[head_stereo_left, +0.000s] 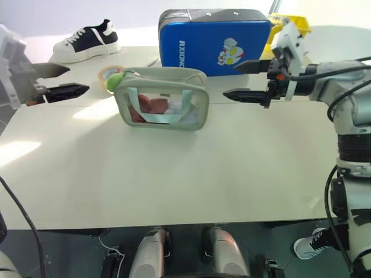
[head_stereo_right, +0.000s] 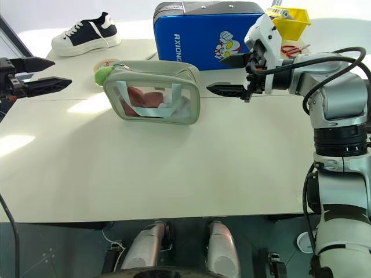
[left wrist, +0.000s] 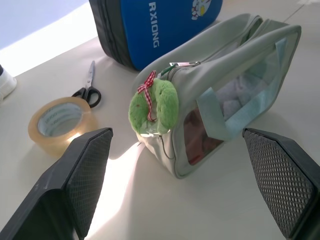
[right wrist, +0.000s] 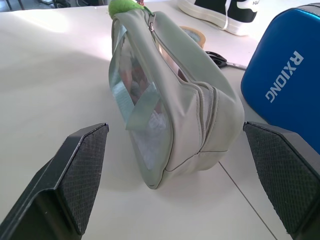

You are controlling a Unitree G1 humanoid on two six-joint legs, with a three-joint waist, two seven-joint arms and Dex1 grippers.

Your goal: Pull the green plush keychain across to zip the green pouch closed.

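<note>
Silver-grey jointed right arm (head_stereo_right: 333, 87), ribbed black bands at the joints, black cables looping alongside. White housing above the right hand (head_stereo_right: 232, 74); left hand (head_stereo_left: 58, 81) likewise black, fingers (left wrist: 75, 175) flat, cross-hatched pads.

Pale cream table (head_stereo_left: 174, 185) with a seam line, bright sunlit patches at its left, dark floor (head_stereo_left: 58, 255) below

The blue case (head_stereo_left: 214, 41) standing on the counter (head_stereo_left: 174, 174) bears white capital letters reading "RXIONG" down its front, beside a cartoon figure.
</note>
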